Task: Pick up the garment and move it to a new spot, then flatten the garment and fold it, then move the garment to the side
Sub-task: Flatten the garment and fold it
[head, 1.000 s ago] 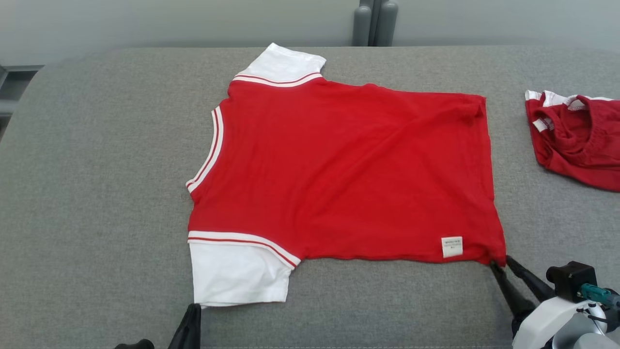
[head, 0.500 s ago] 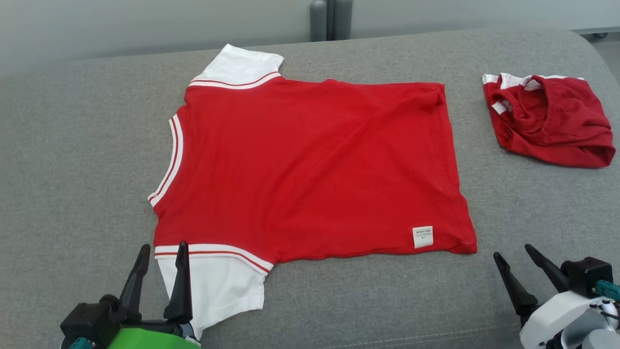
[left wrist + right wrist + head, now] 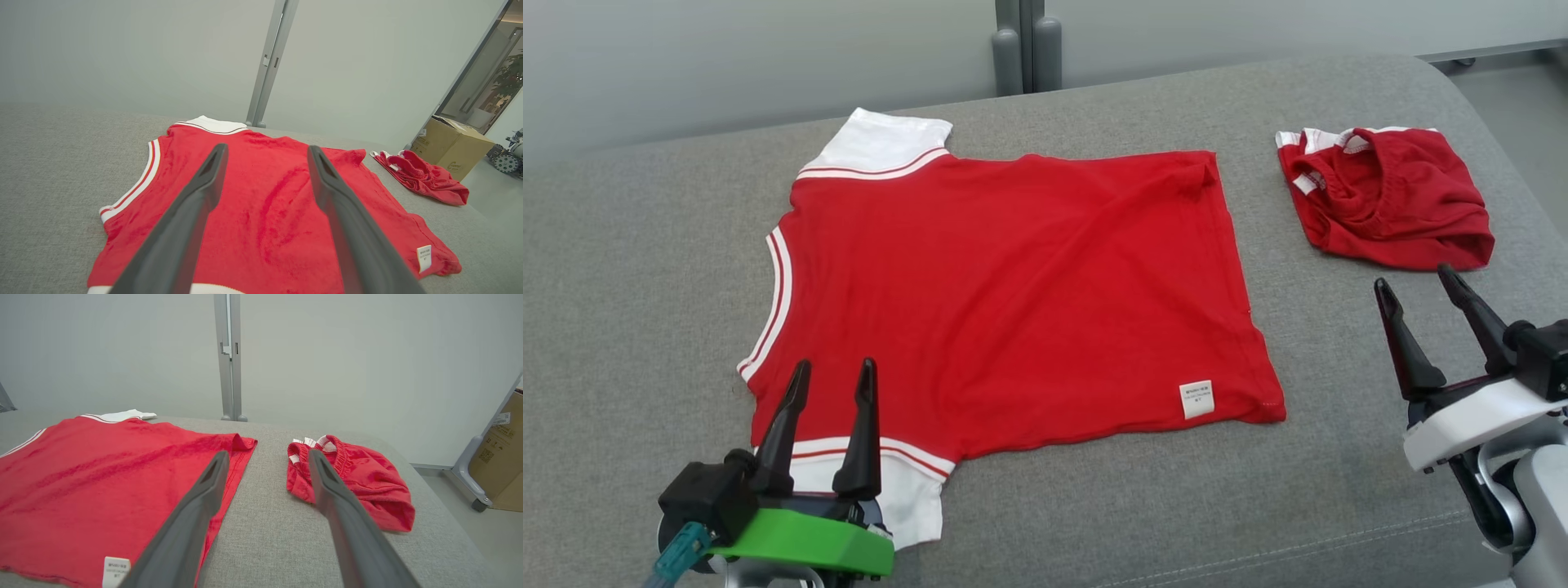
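Across the middle of the grey bench (image 3: 629, 269) the red shirt (image 3: 1013, 294) is lying spread out sideways, neckline toward the robot's left and hem toward its right. One white sleeve (image 3: 882, 139) is at the far edge and the other white sleeve (image 3: 915, 506) is right at the near edge. It looks pretty flat to me, apart from some soft creases running through the middle and a little bunched-up corner (image 3: 1201, 175) on the far end of the hem.

Both end effectors are holding nothing. The left end effector (image 3: 836, 363) has its fingers spread apart and hovers over the near shoulder and sleeve. The right end effector (image 3: 1413, 278) is spread wide too, parked off the cloth past the hem and close to a crumpled pair of red shorts (image 3: 1388, 204) that sits well clear of the shirt.

My read is that the flattening step is basically wrapped up and the fold comes next. For that I'd expect each end effector to drop onto the near edge: left on the near sleeve, right on the hem corner by the white tag (image 3: 1196, 399). Each should pinch a single layer edge, then both carry it over toward the far side together so the fold line stays straight. That bunched far corner might want a quick tug first, and the right arm has to steer clear of the shorts.
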